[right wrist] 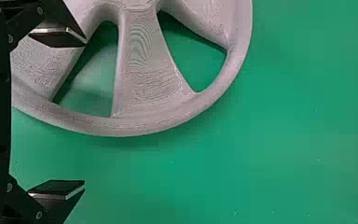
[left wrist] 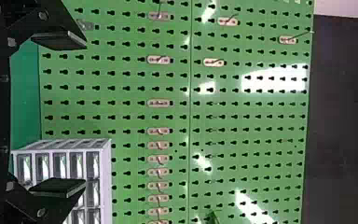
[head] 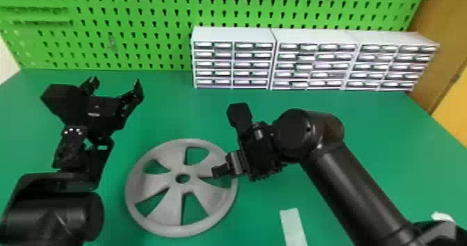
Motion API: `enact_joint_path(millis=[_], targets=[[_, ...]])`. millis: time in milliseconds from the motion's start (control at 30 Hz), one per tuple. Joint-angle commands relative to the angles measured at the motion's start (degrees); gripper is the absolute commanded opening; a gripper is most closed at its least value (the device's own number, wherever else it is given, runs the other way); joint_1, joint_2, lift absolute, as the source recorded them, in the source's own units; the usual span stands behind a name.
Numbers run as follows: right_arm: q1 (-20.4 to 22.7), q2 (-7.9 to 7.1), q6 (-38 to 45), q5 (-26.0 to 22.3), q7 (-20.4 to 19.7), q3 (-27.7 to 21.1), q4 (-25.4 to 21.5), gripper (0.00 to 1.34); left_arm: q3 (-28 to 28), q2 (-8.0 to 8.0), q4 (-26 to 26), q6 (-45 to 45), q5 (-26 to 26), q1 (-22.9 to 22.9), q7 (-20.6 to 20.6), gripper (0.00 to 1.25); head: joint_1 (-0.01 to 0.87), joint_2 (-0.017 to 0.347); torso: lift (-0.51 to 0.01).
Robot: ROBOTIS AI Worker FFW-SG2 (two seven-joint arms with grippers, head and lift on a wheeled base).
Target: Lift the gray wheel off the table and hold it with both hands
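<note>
A: Where's our gray wheel (head: 170, 207)?
B: Flat on the worktop (head: 166, 113); our right hand (right wrist: 84, 113), wide open, empty, is nearer, over its right rim.
A: Our left hand (head: 116, 81)?
B: Wide open, empty, beyond its left side.

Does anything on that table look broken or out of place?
Nothing looks broken: the wheel lies flat on the table, its visible parts whole. One thing seems stray: a pale strip off to the wheel's right, lying by itself with no clear purpose.
</note>
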Motion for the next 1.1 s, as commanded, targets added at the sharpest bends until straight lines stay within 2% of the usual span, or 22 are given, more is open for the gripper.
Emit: enact_joint_path(millis=[0,567,767,1067], targets=[[0.1,0.0,0.0,0.0,0.0,0.0,0.0,1.12,0.0,0.09,0.0,-0.1,0.1,0.0,0.2,1.02,0.711,0.015,-0.098],[0.8,0.09,-2.5,0.4,0.0,0.0,0.2,1.12,-0.5,0.09,-0.2,-0.3,0.4,-0.2,0.6,1.02,0.711,0.015,-0.098],[0.8,0.35,-4.2,1.9,0.0,0.8,2.3,1.12,-0.7,0.09,-0.3,-0.3,0.4,-0.3,0.7,1.02,0.711,0.015,-0.098],[1.0,0.62,-6.9,3.7,0.0,3.2,3.6,1.03,-0.7,0.0,-0.4,-0.4,0.7,-0.3,0.8,1.02,0.711,0.015,-0.098]])
